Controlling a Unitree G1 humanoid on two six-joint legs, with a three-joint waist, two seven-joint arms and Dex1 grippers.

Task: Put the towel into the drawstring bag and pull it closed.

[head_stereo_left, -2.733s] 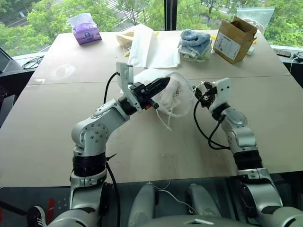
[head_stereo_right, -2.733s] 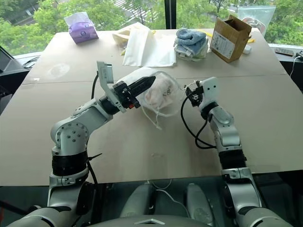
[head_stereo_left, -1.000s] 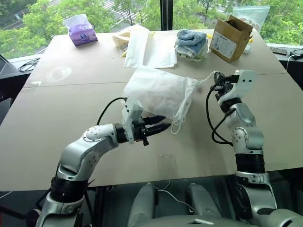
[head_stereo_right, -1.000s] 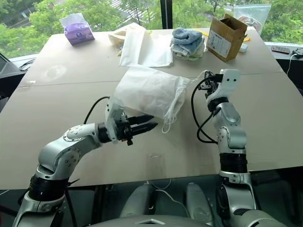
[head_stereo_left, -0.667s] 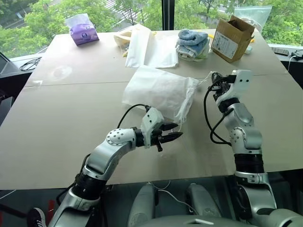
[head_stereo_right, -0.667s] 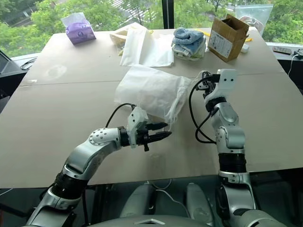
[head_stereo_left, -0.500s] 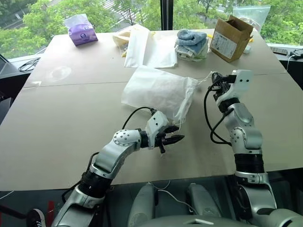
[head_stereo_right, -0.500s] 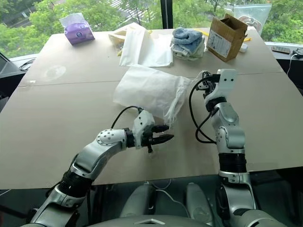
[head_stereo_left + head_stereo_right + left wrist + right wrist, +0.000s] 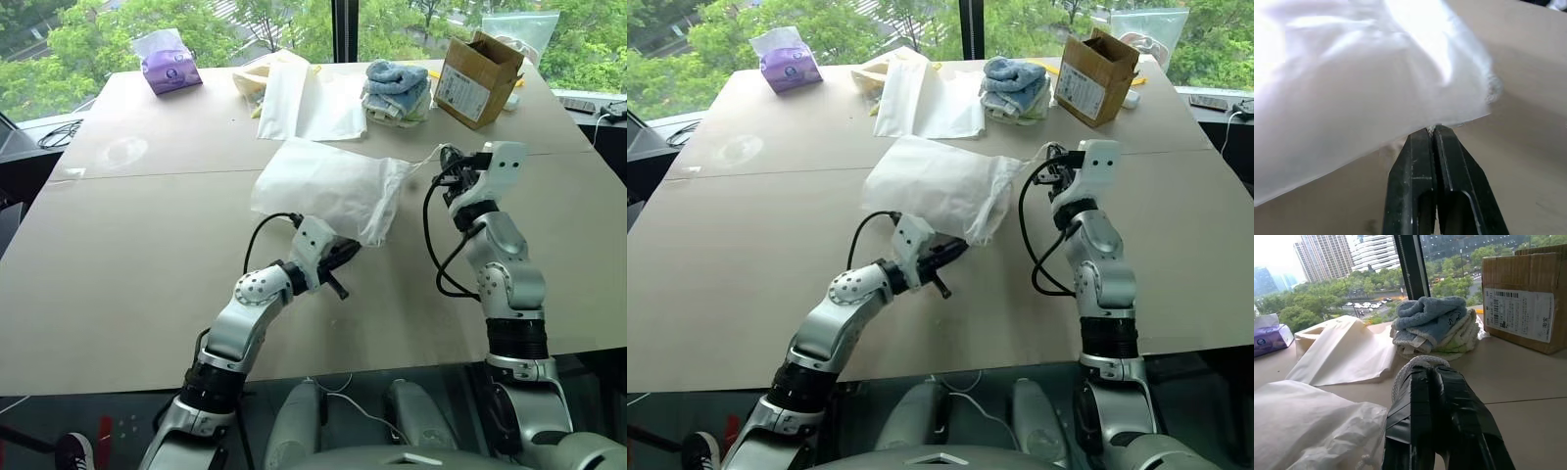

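The white drawstring bag [image 9: 328, 186] lies bulging at mid-table, its gathered mouth toward my right side. The towel is hidden. My left gripper [image 9: 351, 247] sits at the near lower corner of the bag's mouth; in the left wrist view its fingers [image 9: 1420, 161] are pressed together with a wisp of white cord [image 9: 1431, 129] at their tips, right under the bag's edge. My right gripper [image 9: 453, 168] hovers just right of the mouth, shut on a white cord [image 9: 1418, 363] that loops over its fingertips and runs back to the bag.
Along the table's far side lie a purple tissue pack [image 9: 169, 61], a flat cream bag [image 9: 306, 98], a blue-and-white stack of folded cloths [image 9: 400, 90] and an open cardboard box [image 9: 483, 73]. A black cable [image 9: 436, 264] hangs from my right wrist.
My left gripper has come down to the near corner of the bag's mouth and closed there. The hanging cord loops no longer show. The right gripper has risen a little and shut, and the bag has shifted.
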